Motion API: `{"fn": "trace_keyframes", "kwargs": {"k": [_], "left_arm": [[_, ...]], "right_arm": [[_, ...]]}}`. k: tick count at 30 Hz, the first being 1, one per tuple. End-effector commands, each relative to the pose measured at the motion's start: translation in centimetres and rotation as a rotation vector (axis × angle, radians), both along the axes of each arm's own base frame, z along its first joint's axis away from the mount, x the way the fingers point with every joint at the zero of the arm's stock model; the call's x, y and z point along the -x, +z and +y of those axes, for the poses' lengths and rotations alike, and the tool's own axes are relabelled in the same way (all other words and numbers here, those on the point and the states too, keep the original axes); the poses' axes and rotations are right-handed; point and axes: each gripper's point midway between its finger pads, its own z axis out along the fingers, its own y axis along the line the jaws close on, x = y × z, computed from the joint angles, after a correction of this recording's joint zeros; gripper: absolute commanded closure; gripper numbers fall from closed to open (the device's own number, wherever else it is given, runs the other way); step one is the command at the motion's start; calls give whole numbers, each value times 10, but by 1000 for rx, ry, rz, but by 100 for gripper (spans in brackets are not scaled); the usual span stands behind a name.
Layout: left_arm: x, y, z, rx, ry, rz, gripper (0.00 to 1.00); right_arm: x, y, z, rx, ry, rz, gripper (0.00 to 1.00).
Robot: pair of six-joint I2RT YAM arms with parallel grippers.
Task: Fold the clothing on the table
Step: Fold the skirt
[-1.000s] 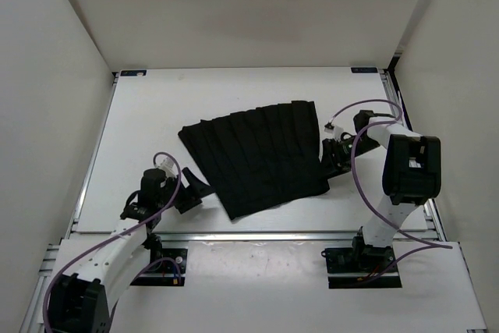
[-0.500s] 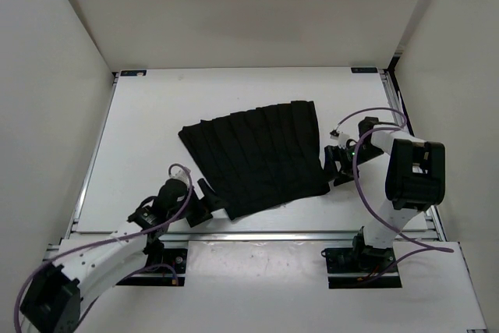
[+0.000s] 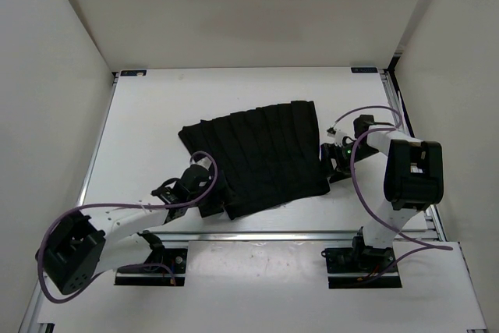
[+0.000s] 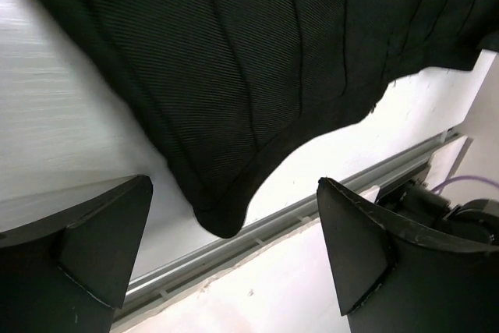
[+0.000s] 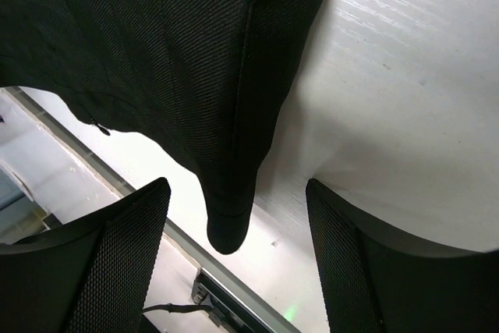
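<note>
From above, both sets of jaws show only as dark shapes at the edge of the black clothing (image 3: 257,157), so their gap is hard to judge there. The wrist views cut off most of the garment. Those closer views settle it: the left jaws stand wide apart, holding nothing. A rounded corner of the fabric lies between them, clear of either finger (image 4: 93,247), and the rail (image 4: 257,233) crosses just past it. The right jaws are also parted and empty, with another corner midway between them. The clothing is pleated and fanned flat on the white surface (image 3: 148,115).
</note>
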Motion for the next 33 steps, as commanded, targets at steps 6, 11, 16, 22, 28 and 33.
{"fn": "trace_keyframes", "kwargs": {"k": [6,11,16,22,28,33], "left_arm": [[10,-2,-21,-3,-109,-8,18],[13,-1,-23,12,-114,0,28],[19,-3,-24,20,-122,2,26],[21,-7,-27,33,-138,22,84],[18,3,-17,57,-102,7,100],[15,25,-3,122,-55,5,100]], "right_arm": [[17,-14,2,10,10,37,30],[20,-12,2,3,12,55,37],[21,-13,1,6,17,51,34],[16,-9,2,11,19,43,44],[15,-2,3,5,34,32,100],[12,32,14,-49,101,16,100]]}}
